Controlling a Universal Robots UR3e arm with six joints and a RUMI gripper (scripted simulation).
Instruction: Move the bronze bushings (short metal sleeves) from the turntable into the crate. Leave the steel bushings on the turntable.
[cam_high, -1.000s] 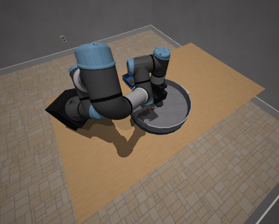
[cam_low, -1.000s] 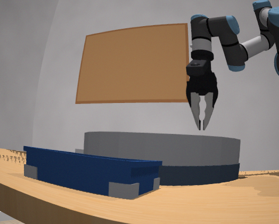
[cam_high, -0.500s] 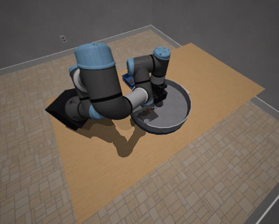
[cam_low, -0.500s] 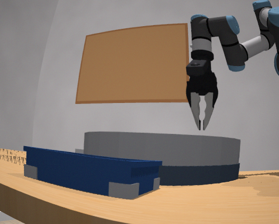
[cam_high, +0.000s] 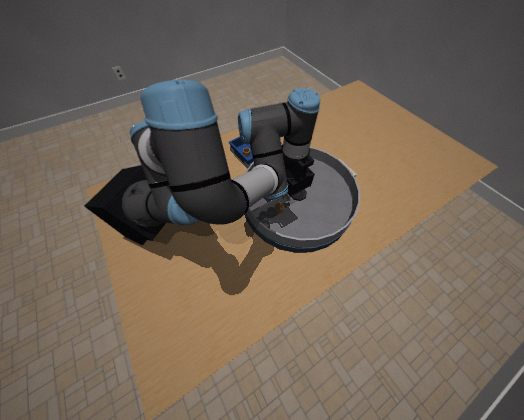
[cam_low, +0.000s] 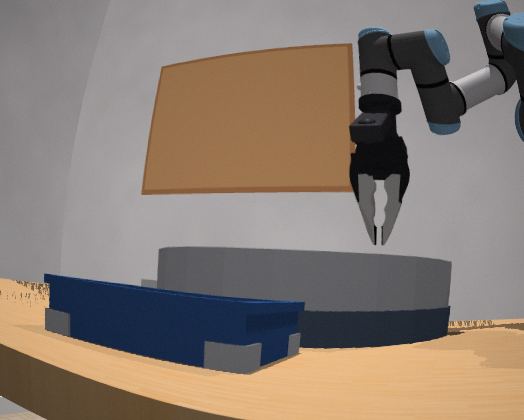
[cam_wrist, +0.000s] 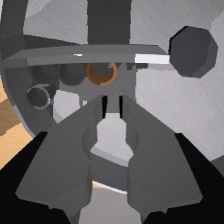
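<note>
Gripper (cam_high: 299, 194) (cam_low: 379, 244) (cam_wrist: 113, 97): narrow, fingertips slightly apart, holding nothing, pointing down above the turntable (cam_high: 325, 215) (cam_low: 300, 280) (cam_wrist: 175, 110). One bronze bushing (cam_high: 278, 206) (cam_wrist: 102, 81) stands on the turntable, in shadow; a steel bushing (cam_wrist: 39, 104) lies near the wall. Crate (cam_high: 234, 145) (cam_low: 150, 320): beside the turntable, one bronze piece (cam_high: 246, 151) visible inside.

The arm (cam_high: 185, 150) (cam_low: 430, 90) was bent at its joints, its wrist (cam_high: 298, 145) (cam_low: 378, 85) upright. The fingers (cam_low: 378, 236) pointed straight down, nearly together, with a slim gap between the tips and nothing held.
</note>
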